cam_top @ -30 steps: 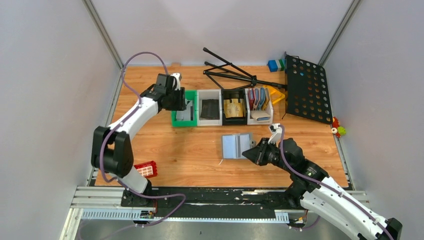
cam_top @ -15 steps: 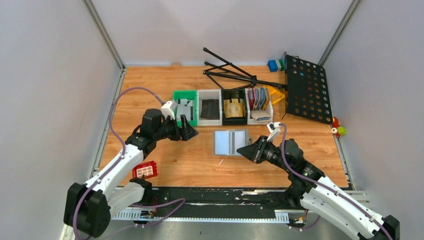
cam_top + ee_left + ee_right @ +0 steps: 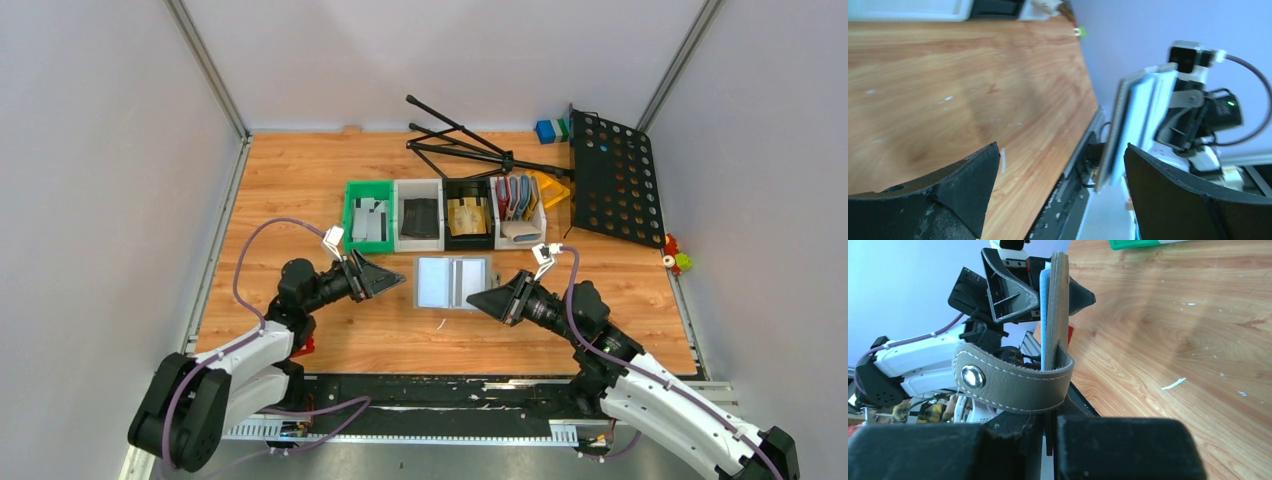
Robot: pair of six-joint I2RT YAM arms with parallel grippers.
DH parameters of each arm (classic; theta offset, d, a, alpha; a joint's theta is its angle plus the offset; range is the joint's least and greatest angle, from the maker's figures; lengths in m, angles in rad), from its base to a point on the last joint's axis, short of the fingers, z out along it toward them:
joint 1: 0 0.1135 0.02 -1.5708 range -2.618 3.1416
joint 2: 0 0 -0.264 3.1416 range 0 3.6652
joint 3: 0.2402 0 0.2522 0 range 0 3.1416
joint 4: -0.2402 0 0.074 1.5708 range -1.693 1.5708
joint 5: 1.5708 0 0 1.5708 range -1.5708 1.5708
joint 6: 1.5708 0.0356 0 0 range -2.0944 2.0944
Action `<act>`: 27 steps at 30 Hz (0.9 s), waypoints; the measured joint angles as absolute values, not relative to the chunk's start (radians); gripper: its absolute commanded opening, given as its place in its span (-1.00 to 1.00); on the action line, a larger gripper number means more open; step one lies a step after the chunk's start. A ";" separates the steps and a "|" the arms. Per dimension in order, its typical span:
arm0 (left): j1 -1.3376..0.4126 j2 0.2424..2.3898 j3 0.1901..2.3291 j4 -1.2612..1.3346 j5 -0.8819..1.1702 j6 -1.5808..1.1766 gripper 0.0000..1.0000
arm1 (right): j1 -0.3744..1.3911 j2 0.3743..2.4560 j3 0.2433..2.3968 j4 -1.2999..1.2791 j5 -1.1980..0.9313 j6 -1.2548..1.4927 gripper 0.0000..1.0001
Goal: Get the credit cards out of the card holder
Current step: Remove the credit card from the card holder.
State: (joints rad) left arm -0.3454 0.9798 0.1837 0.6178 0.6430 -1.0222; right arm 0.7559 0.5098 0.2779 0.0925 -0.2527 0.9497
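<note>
The grey-blue card holder [image 3: 452,283] hangs opened flat above the table's middle, its pale inner pockets facing up. My right gripper [image 3: 487,299] is shut on its right edge. In the right wrist view the holder [image 3: 1060,310] stands edge-on, its snap strap looped above my gripper [image 3: 1050,421], with pale blue card edges showing inside. My left gripper [image 3: 389,276] is wide open just left of the holder, not touching it. In the left wrist view the holder [image 3: 1135,120] shows beyond the gap of the open gripper [image 3: 1062,146]. Pale grey credit cards [image 3: 375,215] lie in the green bin.
A row of small bins stands behind the holder: the green bin [image 3: 352,235], a white one [image 3: 418,242] with a black flat item, a black one [image 3: 467,241] with a tan item, and a white one [image 3: 520,240] with red and blue holders. A black music stand [image 3: 612,178] lies at the back right.
My left arm has drawn back from the green bin to the holder's left side, and its jaws have opened wide. My right gripper has carried the holder slightly leftward.
</note>
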 measured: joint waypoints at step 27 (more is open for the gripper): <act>-0.595 1.113 0.210 1.012 0.664 -1.161 -0.12 | 0.759 0.733 0.292 0.246 -0.385 1.001 -0.74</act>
State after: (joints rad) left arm -0.5949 1.1130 0.2104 1.0122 0.6636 -1.1610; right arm 0.7589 0.7334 0.2924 0.2459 -0.3851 1.0008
